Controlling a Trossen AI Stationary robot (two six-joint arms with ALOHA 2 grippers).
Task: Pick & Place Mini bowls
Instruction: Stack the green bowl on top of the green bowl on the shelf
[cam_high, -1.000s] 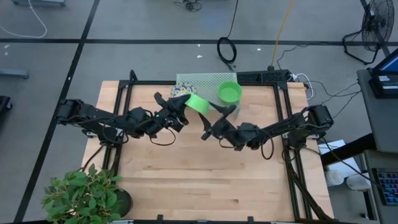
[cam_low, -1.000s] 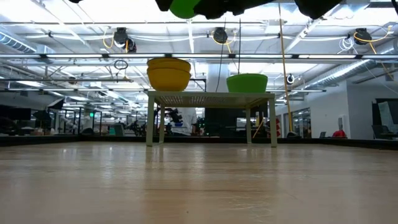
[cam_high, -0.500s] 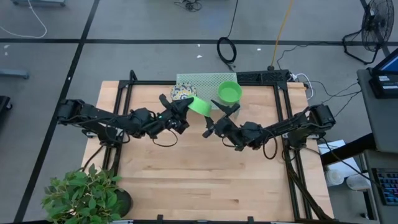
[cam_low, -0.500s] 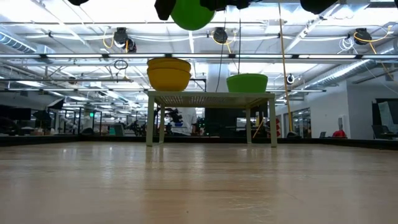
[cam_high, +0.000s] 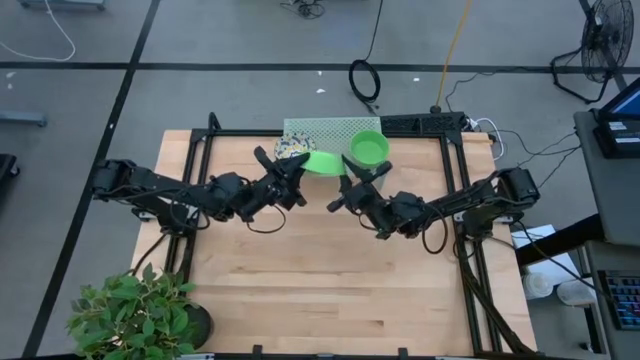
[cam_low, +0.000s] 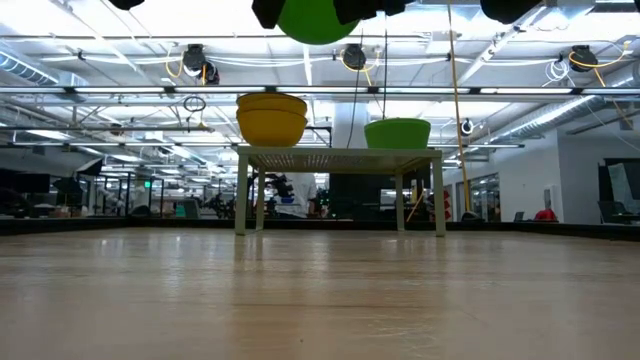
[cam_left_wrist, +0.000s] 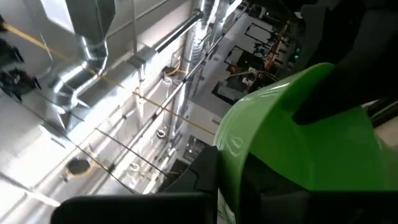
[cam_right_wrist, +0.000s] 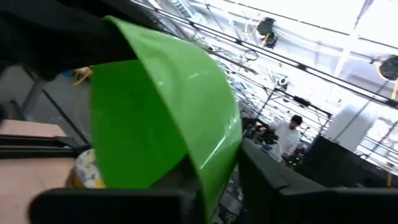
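Green mini bowl (cam_high: 322, 161) held aloft, tilted, just off the front edge of the pale mesh rack (cam_high: 330, 130) at the table's twelve o'clock side — pinched at its rim by the left gripper (cam_high: 292, 172), fingers closed on it, reaching in from nine o'clock. Seen from table height as a green round (cam_low: 316, 18) high above the rack. Second green bowl (cam_high: 369, 148) resting on the rack toward one o'clock of the held one; patterned bowls (cam_high: 290, 148) stacked at the rack's other end, just beside the left gripper. Right gripper (cam_high: 357, 186) close by at four o'clock of the held bowl, fingers nearly closed, closing on its rim. Potted plant (cam_high: 135, 310) at the table's seven o'clock corner — well apart.
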